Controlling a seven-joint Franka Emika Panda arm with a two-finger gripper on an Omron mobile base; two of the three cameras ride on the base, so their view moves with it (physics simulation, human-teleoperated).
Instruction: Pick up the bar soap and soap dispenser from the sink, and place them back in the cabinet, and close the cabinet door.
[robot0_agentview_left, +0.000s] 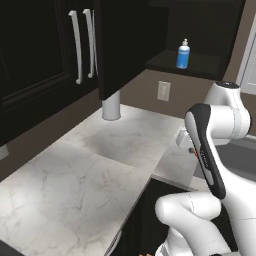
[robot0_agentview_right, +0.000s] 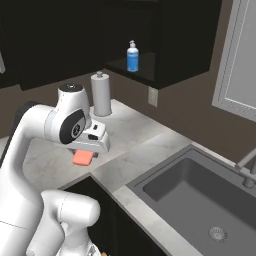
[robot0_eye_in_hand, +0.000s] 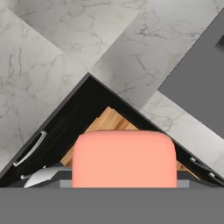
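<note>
Gripper (robot0_agentview_right: 85, 156) clamped on the bar soap (robot0_agentview_right: 83, 158), held above the counter (robot0_agentview_right: 135, 135). Soap dispenser (robot0_agentview_right: 132, 56) upright on the cabinet (robot0_agentview_right: 185, 40) shelf, at 1 o'clock from the soap.

Both base views look forward and down from behind the arm, left and right, sharing the surface (robot0_agentview_left: 100, 160) corner and the cabinet (robot0_agentview_right: 175, 45). The hand view looks straight down, close above the surface edge.

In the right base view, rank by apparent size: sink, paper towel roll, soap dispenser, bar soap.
1. sink
2. paper towel roll
3. and 4. unsure: soap dispenser and bar soap look about alike; the bar is partly hidden under the hand and nearer the camera.
</note>
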